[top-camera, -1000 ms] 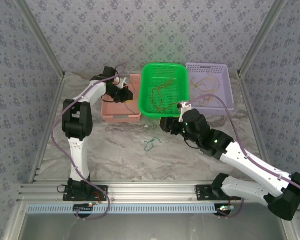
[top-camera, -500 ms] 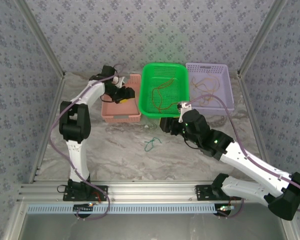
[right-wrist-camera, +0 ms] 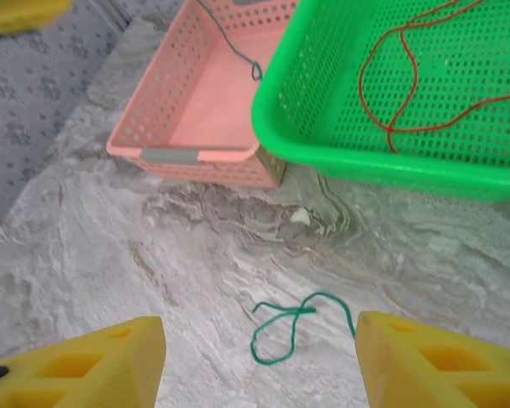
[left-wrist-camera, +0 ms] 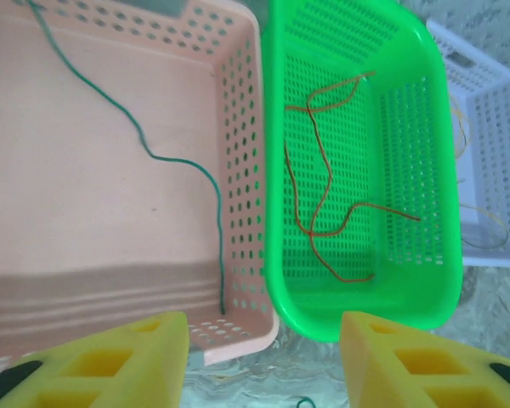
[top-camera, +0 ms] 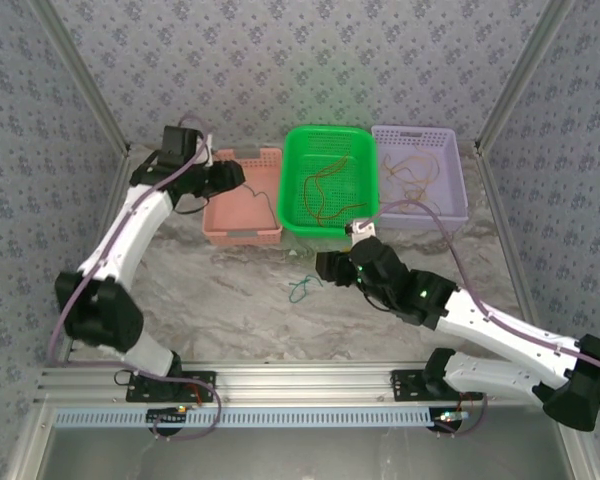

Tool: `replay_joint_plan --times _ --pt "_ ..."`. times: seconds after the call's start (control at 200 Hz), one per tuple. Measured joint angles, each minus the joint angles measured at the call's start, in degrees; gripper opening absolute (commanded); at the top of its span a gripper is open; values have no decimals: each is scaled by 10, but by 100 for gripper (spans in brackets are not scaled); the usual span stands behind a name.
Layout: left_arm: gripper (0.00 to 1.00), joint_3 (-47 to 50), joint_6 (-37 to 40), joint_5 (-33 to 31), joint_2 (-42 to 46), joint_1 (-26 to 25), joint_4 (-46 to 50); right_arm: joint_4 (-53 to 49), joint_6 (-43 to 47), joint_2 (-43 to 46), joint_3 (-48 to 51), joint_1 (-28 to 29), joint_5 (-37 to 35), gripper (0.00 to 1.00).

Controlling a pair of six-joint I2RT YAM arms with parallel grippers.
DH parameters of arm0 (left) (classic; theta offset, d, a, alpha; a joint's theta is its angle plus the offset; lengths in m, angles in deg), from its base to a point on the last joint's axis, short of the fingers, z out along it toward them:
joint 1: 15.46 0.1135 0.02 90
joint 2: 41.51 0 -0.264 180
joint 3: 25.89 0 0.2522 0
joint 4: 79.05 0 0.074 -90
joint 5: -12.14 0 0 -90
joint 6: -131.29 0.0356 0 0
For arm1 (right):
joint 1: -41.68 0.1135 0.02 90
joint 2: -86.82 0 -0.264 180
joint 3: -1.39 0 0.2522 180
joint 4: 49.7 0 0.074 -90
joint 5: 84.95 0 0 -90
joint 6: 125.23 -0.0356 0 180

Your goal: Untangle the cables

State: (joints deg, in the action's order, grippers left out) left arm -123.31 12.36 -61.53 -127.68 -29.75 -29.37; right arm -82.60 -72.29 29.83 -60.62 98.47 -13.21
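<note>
While one green cable (right-wrist-camera: 299,311) lies loose on the table (right-wrist-camera: 110,255) at 6 o'clock of the green basket (left-wrist-camera: 276,212), red-orange cables (left-wrist-camera: 313,233) lie inside that basket. A teal cable (left-wrist-camera: 174,160) lies in the pink basket (left-wrist-camera: 242,127) at 9 o'clock, and yellow cables (top-camera: 412,170) lie in the purple basket (top-camera: 450,180) at 3. The right gripper (right-wrist-camera: 259,365) gapes wide and empty over the loose cable. The left gripper (left-wrist-camera: 263,357) is likewise wide and empty by the pink basket.

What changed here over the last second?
The left fingers opened, let the dark teal cable drop into the pink basket and drew back leftward. The right fingers edged toward the green cable. The red cables in the green basket stayed put.
</note>
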Motion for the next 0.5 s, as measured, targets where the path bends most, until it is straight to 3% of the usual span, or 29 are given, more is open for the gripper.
replay_joint_plan --times 0.105,0.25,0.36,0.5 --pt "46 56 -29 -43 78 -37 -2 -5 -9 -20 7 25 -21 63" --pt "42 160 -78 -110 145 -169 -19 -10 -20 -70 16 43 -35 63" --pt "32 266 -130 -158 168 -278 -42 -17 -31 -122 19 46 -36 61" --pt "29 363 -179 -202 179 -349 -61 -15 -66 -169 28 38 -29 60"
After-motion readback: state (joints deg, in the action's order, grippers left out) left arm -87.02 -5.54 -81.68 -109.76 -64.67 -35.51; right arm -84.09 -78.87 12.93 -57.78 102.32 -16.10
